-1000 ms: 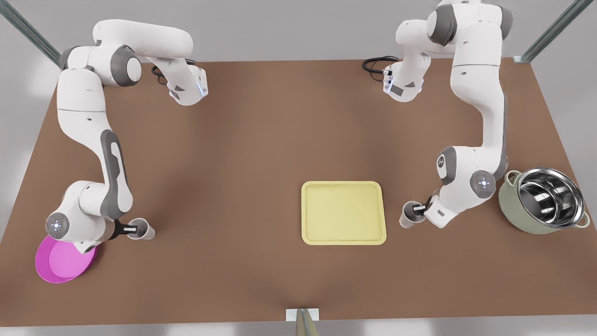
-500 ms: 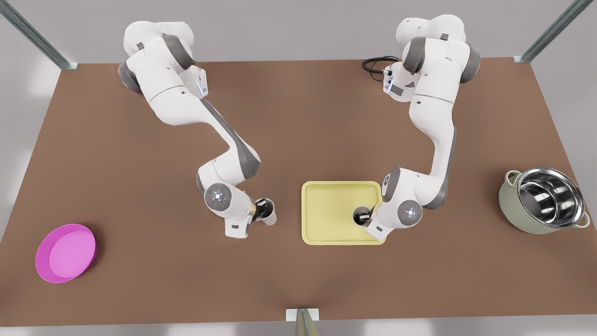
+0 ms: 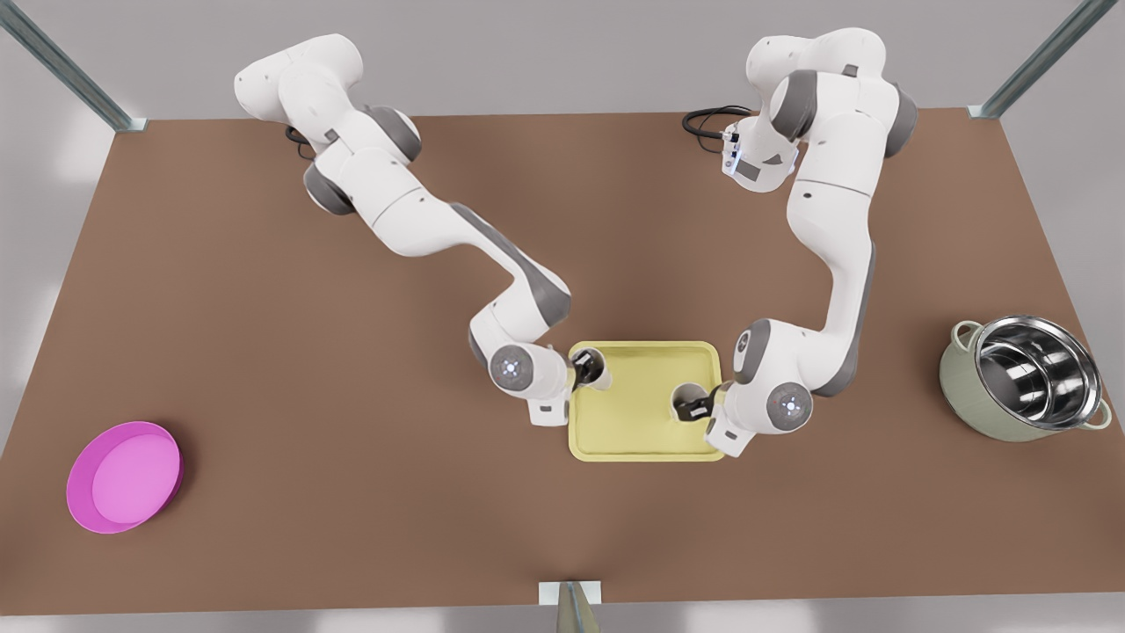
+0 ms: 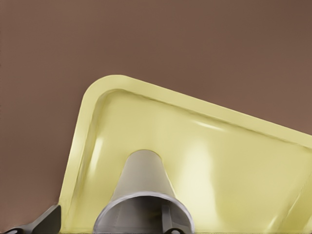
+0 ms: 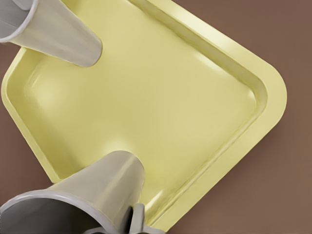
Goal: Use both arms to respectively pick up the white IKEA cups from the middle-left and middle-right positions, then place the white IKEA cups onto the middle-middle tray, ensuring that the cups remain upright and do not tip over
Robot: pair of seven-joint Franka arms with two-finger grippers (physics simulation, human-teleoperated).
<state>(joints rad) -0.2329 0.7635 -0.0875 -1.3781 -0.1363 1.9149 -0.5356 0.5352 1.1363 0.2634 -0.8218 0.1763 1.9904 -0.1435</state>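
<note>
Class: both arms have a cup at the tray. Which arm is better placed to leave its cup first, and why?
Probably the left gripper: its cup stands well inside the tray. The right gripper holds its cup just inside the rim at the front view's left edge, leaving less margin.

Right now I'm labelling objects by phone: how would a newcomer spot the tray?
On the brown table, look between the two cups. The tray is flat, pale yellow and rectangular, unlike the round magenta dish and steel-lined green pot.

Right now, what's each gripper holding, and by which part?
Left gripper holds nothing, its fingers open around the wall of one white cup standing on the tray; right gripper holds the other cup by its rim, over the tray.
</note>
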